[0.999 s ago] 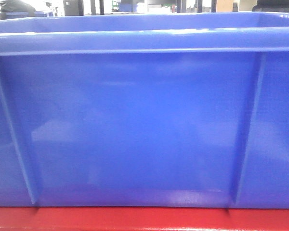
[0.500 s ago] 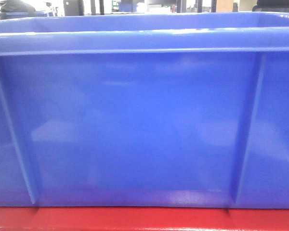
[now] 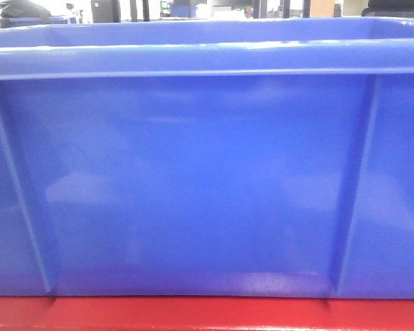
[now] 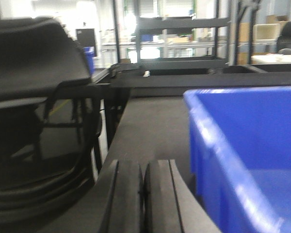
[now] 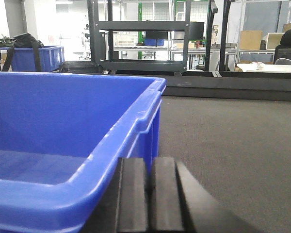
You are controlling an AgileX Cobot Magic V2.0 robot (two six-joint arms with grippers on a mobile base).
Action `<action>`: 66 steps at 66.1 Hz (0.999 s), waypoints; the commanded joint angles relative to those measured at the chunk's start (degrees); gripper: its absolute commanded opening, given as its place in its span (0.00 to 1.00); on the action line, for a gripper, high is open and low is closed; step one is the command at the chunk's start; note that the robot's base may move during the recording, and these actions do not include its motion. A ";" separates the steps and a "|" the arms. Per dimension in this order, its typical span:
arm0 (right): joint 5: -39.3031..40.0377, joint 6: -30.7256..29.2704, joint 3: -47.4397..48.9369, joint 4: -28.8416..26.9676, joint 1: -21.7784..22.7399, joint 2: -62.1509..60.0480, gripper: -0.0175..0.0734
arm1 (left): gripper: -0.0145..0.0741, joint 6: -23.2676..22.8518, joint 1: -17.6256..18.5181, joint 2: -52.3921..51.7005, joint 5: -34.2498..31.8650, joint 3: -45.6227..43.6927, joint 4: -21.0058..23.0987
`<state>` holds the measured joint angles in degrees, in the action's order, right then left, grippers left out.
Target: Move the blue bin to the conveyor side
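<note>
Filling the front view almost edge to edge, the bin (image 3: 193, 179) sits with its ribbed wall square to the camera and its base along the red frame (image 3: 193, 314), and it looks the same as it did a second ago: no shift in the ribs, the rim or the red strip beneath. That stillness suggests the bin has either settled where it is meant to be or the push has paused. In the wrist views it rests on the belt (image 5: 233, 145), which stretches grey and bare to its right and also runs past its left side. The left gripper (image 4: 143, 199) sits just outside the bin's left wall, fingers pressed together with nothing between them; the right gripper (image 5: 148, 196) sits just outside the right wall, clenched the same way on nothing. Whether either touches the wall, I cannot tell. A black chair (image 4: 34, 82) stands beyond the belt's left edge.
</note>
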<state>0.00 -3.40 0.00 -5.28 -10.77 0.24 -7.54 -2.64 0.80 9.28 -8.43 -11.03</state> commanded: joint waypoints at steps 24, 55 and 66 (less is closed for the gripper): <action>0.87 -0.26 0.00 0.53 0.33 -0.24 0.09 | 0.16 7.54 -0.29 -0.80 -9.75 8.43 7.35; 0.87 -0.26 0.00 0.53 0.33 -0.24 0.09 | 0.16 7.54 -0.29 -0.80 -9.75 8.43 7.35; 0.87 -0.26 0.00 0.53 0.33 -0.24 0.09 | 0.16 7.54 -0.29 -0.80 -9.75 8.43 7.35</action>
<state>0.00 -3.44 -0.04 -5.28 -10.77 0.17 0.00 -2.87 0.31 0.81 0.11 -3.95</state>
